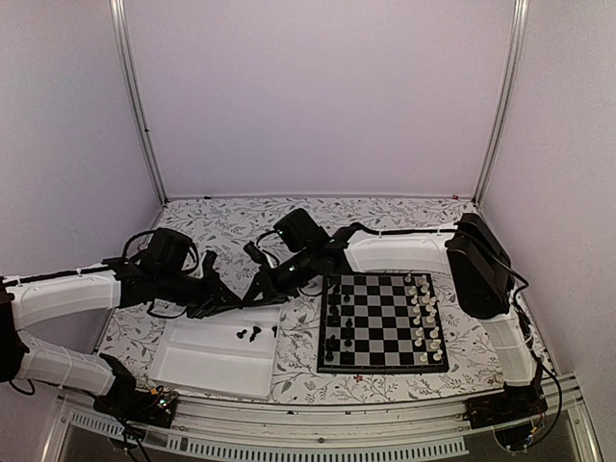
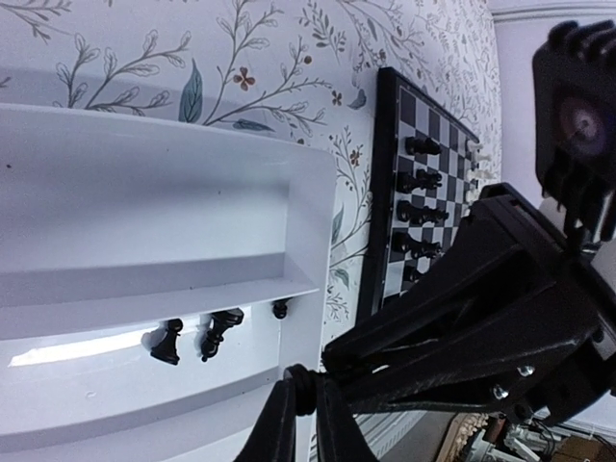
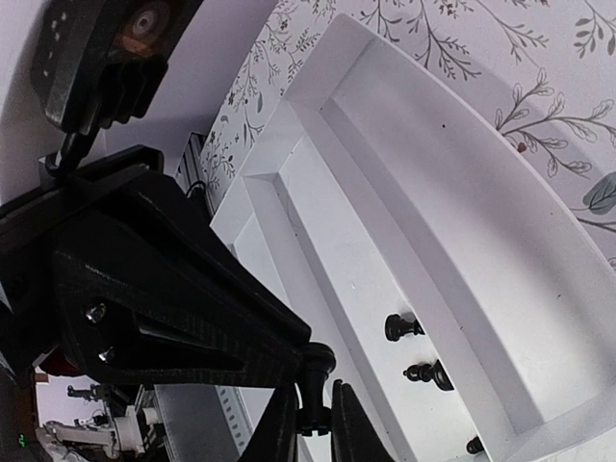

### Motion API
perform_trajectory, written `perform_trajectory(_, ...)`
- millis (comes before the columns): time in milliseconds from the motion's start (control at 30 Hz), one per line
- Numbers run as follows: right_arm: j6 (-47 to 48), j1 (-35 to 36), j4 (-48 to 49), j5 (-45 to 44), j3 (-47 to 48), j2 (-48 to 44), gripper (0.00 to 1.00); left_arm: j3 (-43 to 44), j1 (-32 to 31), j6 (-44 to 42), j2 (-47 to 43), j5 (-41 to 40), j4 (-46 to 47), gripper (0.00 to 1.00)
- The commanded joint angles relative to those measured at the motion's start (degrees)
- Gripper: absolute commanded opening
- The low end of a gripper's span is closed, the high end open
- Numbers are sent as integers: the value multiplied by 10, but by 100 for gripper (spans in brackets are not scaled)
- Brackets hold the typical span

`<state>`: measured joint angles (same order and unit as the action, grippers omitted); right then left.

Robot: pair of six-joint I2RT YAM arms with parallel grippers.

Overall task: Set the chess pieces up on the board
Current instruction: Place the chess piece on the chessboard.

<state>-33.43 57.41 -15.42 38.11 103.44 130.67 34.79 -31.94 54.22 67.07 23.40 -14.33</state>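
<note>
Smooth white plastic tray (image 1: 202, 361), glossy board (image 1: 383, 324)

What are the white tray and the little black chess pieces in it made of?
The white tray looks like smooth moulded plastic: it has thin, even walls and a soft shine. The black pieces lying in it look like plastic too, dark and slightly shiny, though they are too tiny to be sure.

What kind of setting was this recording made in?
Probably a robotics lab test cell: plain pale panel walls on metal posts, two arms bolted to a front rail.
</note>
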Motion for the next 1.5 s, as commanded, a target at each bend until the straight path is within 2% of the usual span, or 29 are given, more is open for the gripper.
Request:
perform_trajectory(0,6,-10,13,-1,10,4,10,21,7,-11,11,8,11,12)
perform_trajectory(167,23,-20,-16,-26,7,-11,7,52,8,-34,27,-11,-17,33)
perform_trajectory(300,54,-38,-75,-71,8,-34,6,81,9,-67,39,-20,-38,39)
perform_trajectory(567,179,-64,-259,-239,51,-89,6,112,9,-111,58,-36,-50,40)
perform_trajectory(833,247,-82,-350,-375,87,-103,6,139,10,-142,77,-43,-59,40)
perform_trajectory(967,262,-97,-376,-400,105,-86,6,159,10,-160,90,-44,-73,40)
perform_trajectory(1467,286,-120,-406,-387,107,-34,6,162,10,-162,89,-42,-79,39)
